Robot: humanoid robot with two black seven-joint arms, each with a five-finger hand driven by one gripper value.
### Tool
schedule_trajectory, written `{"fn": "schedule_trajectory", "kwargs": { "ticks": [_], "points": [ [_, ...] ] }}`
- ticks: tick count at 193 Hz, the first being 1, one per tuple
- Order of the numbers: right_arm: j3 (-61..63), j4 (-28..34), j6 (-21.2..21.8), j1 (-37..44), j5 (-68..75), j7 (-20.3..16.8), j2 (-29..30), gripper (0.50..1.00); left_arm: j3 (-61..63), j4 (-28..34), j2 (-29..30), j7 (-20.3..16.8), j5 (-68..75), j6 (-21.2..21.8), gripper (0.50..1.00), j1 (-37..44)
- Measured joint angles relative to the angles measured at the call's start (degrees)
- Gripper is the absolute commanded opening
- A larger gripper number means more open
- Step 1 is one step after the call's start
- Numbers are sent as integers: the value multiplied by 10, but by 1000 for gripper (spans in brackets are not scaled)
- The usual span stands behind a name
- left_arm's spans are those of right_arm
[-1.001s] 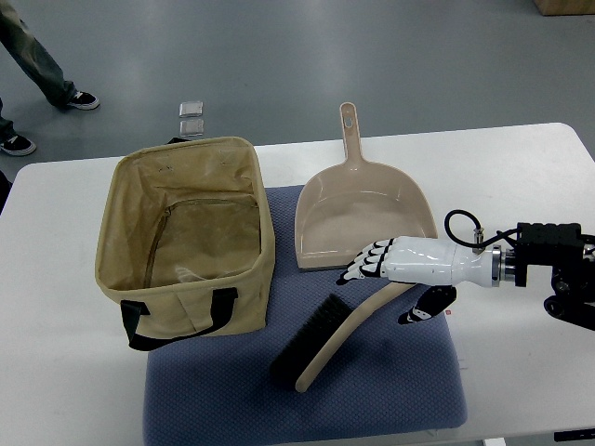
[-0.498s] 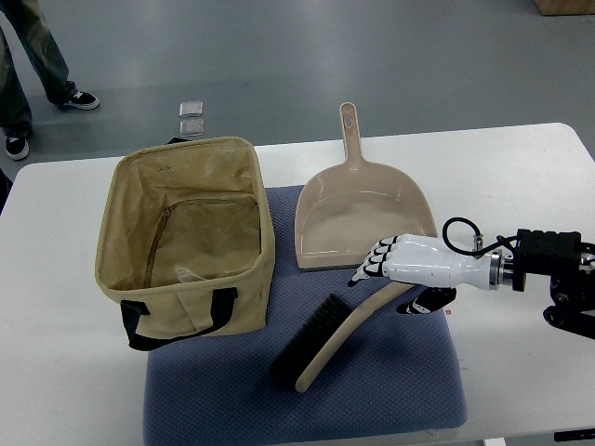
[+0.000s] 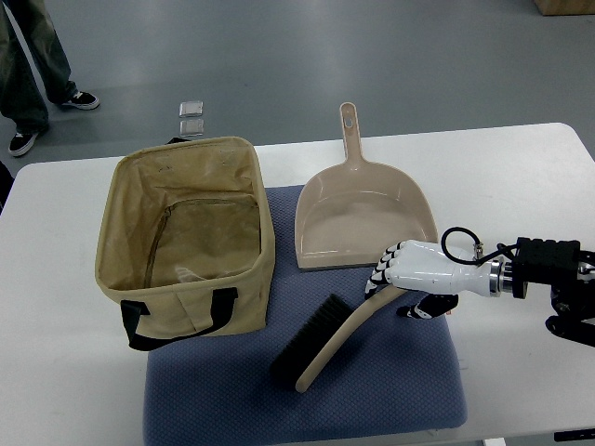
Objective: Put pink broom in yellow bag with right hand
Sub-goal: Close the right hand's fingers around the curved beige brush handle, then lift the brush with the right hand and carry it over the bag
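Fingers (image 3: 381, 269) of the right hand (image 3: 409, 269) now curling down over the broom (image 3: 337, 336) handle, where a second ago stretched flat and reaching out toward the dustpan (image 3: 364, 223) edge. Pulled back toward the right and lowered onto the handle's upper end; thumb tucked beneath on the near side, dark tips just showing below the palm. Looks like a grasp closing, though impossible to tell whether the handle is pinched firmly or only touched. Broom unmoved across all three moments: lying diagonally on the blue mat (image 3: 400, 390), bristles down-left near the bag (image 3: 186, 242), handle rising up-right to the hand. Not lifted yet, so by judgement at the grasping step, with carrying and dropping left to do.

Bag standing upright and open at the mat's left, partly on the mat, partly on the white table (image 3: 521, 167); black strap (image 3: 177, 321) hanging off the near wall. Inside, nothing but lining and what seems a seam or zip outline on the floor. Dustpan empty too, lying flat just behind the hand, handle pointing away. Left hand nowhere to be seen. Person's legs and shoes (image 3: 23, 141) at the top left corner, off the table.
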Motion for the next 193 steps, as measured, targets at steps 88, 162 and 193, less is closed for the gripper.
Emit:
{"fn": "schedule_trajectory", "kwargs": {
  "ticks": [88,162,193],
  "points": [
    [3,-1,-45,21,4,-4,-8,500,0,0,0,0,0,0,1000,0],
    [9,-1,-84,124,95,41,-85,500,0,0,0,0,0,0,1000,0],
    [9,-3,-79,177,135,44,-95,500,0,0,0,0,0,0,1000,0]
  ]
}}
